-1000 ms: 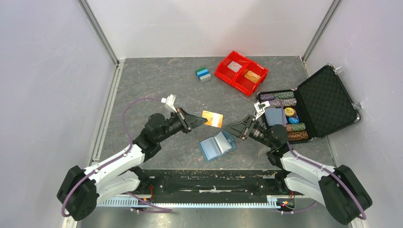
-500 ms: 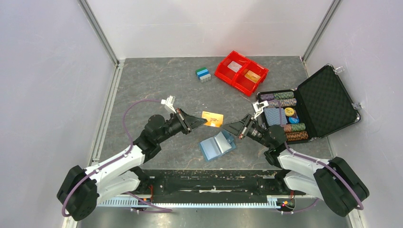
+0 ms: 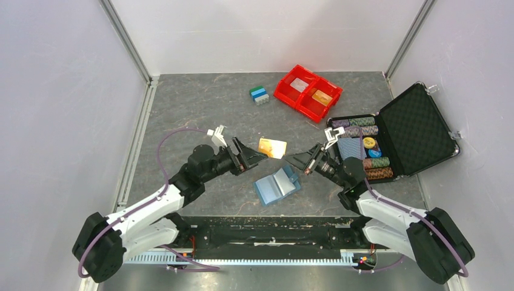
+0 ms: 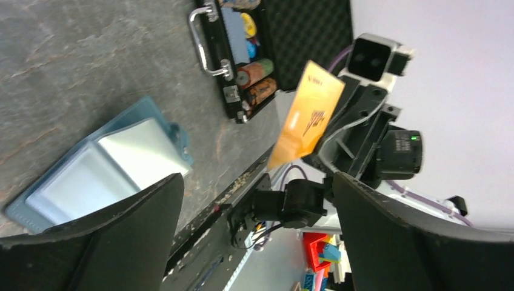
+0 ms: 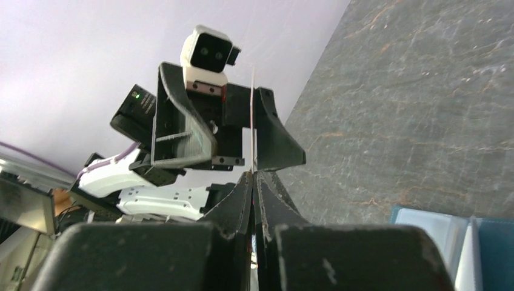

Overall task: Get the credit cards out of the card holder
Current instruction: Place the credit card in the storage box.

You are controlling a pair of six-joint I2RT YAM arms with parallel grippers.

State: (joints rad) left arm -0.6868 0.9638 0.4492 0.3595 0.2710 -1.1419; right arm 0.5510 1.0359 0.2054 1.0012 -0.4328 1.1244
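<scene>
An orange credit card (image 3: 272,147) with a dark mark hangs above the table between the two arms. My right gripper (image 3: 287,159) is shut on its right edge; in the right wrist view the credit card (image 5: 253,115) stands edge-on out of the shut right gripper (image 5: 253,173). My left gripper (image 3: 257,162) is open just left of the card, apart from it. Through the open left gripper (image 4: 257,179) I see the orange card (image 4: 306,115) held by the other arm. The light-blue card holder (image 3: 277,185) lies spread on the table below, with a whitish card (image 4: 139,151) in it.
A red two-compartment bin (image 3: 307,92) sits at the back. An open black case (image 3: 418,127) with poker chips and a blue deck stands at the right. A small blue-green block (image 3: 259,94) lies left of the bin. Walls close in both sides.
My left gripper has opened and let go of the orange card. My right gripper has shut on the card's other edge. The card has shifted slightly up.
</scene>
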